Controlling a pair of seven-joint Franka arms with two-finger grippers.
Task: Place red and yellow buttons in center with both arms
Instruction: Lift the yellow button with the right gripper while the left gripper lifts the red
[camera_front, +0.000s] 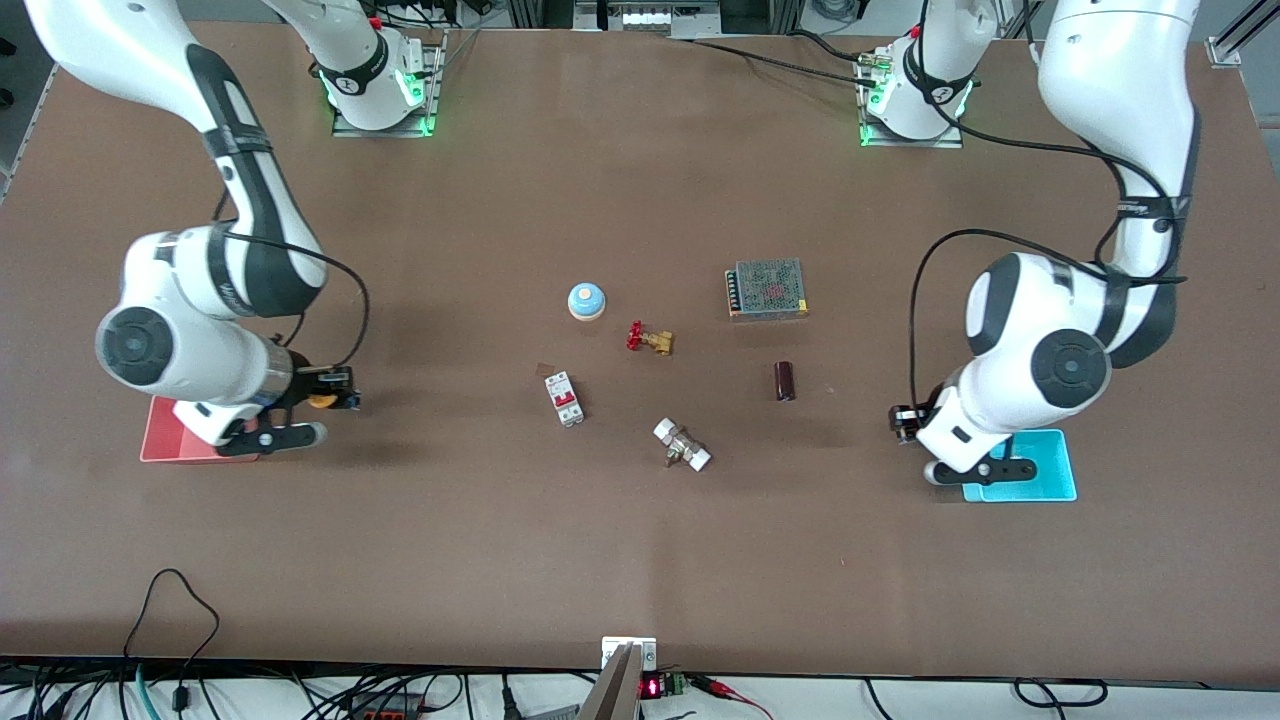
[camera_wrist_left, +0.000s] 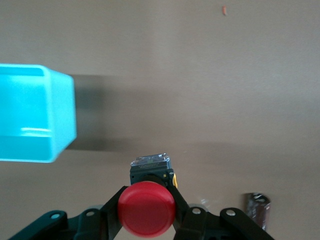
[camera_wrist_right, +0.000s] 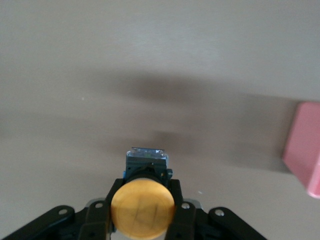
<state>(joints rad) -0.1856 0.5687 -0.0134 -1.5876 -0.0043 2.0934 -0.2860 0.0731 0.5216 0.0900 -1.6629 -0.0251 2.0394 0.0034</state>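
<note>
Two bins (camera_front: 1040, 470) flank cluttered brown tabletop (camera_front: 640, 560).

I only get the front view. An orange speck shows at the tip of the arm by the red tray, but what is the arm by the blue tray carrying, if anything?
Observer: The left wrist view shows the left end effector shut on the red button, clamping its black body.
Visitor: And that orange speck?
Observer: The right wrist view shows it is the round cap of the yellow button, with the right end effector shut on its body.
Visitor: Is the red one clear of the blue tray?
Observer: Yes. In the left wrist view the blue tray sits off to one side, and bare tabletop lies under the button.
</note>
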